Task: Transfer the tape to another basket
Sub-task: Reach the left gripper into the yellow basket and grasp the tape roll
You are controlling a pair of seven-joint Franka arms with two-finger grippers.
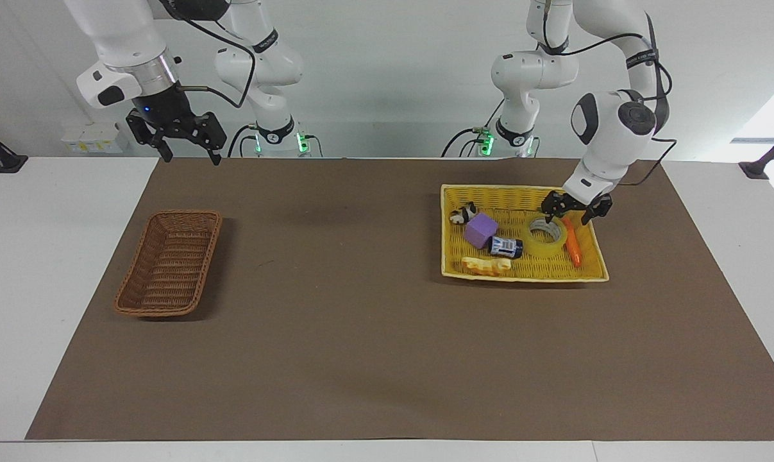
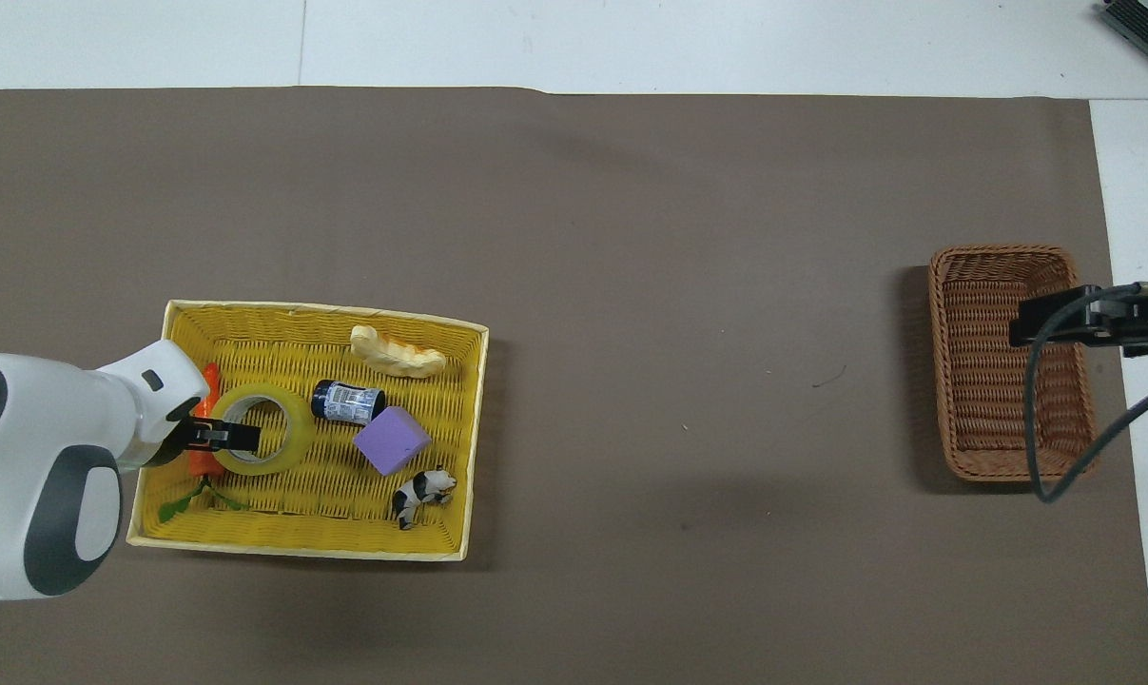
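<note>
Overhead, left gripper (image 2: 234,437) fingers apart over tape (image 2: 283,455), facing view shows them above it, right gripper (image 1: 186,142) waiting, fingers apart.

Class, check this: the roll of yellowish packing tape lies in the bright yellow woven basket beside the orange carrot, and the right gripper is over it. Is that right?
One slip: it is the left gripper over the roll of yellowish packing tape, as the facing view shows. The tape does lie in the bright yellow woven basket beside the orange carrot. The right gripper waits apart from it.

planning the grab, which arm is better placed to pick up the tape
Left. The left gripper hangs open right over the tape in the yellow basket; the right gripper waits high near the brown basket.
</note>
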